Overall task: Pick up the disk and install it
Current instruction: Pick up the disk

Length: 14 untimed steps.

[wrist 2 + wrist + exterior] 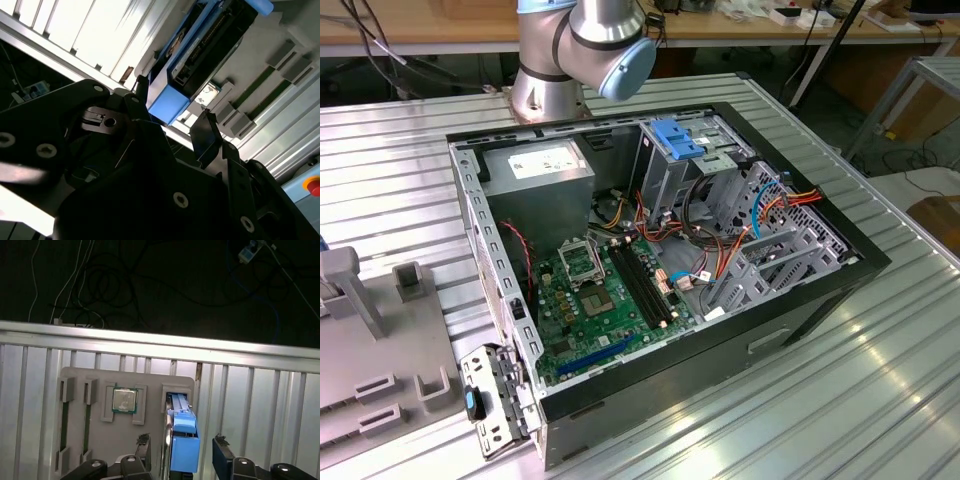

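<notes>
In the exterior view, the open computer case [740, 345] lies on its side on the ribbed metal table [840, 400]. This turns its drive cage [660, 180] upward, with free room above it. A grey holder [380, 340] sits on the table at the exterior view's left, apart from the case.

In the second wrist view, the tool [172, 102] hangs spread around the disk [220, 40], with one finger on each broad side. The disk's blue frame end pokes up between them. I judge that neither finger presses it yet.

In the first wrist view, the disk [184, 447] stands on edge in a slot of the holder [95, 435], probably so that both flat faces are offered to the fingers [222, 452]. The tool [182, 441] straddles it with a gap on each side. A processor chip [124, 400] lies in the neighbouring recess, so the finger on that side has only a narrow lane. The other finger hangs past the holder's edge, over bare table, where there is more room.
</notes>
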Available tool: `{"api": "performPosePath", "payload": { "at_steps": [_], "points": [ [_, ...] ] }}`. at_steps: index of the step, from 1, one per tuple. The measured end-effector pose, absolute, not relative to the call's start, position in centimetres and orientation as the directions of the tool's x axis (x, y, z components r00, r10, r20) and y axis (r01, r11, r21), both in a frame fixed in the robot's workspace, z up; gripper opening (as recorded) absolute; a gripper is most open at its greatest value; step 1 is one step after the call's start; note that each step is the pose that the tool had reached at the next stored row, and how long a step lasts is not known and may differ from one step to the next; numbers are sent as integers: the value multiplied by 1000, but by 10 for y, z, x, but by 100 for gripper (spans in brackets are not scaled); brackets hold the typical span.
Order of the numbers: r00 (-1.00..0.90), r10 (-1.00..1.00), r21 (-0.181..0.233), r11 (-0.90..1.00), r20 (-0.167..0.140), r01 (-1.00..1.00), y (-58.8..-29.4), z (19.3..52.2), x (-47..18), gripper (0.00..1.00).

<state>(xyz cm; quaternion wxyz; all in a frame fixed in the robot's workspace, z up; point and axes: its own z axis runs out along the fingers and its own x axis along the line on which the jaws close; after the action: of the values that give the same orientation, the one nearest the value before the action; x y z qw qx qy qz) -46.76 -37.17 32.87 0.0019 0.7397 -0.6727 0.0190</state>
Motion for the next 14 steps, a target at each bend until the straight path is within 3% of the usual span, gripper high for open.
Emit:
{"api": "performPosePath", "payload": {
  "at_steps": [3, 14],
  "points": [
    [85, -996, 0, -85, 28, -996, -372, 307, -468, 60],
    [77, -997, 0, -77, 29, -997, -372, 304, -468, 60]
  ]
}}
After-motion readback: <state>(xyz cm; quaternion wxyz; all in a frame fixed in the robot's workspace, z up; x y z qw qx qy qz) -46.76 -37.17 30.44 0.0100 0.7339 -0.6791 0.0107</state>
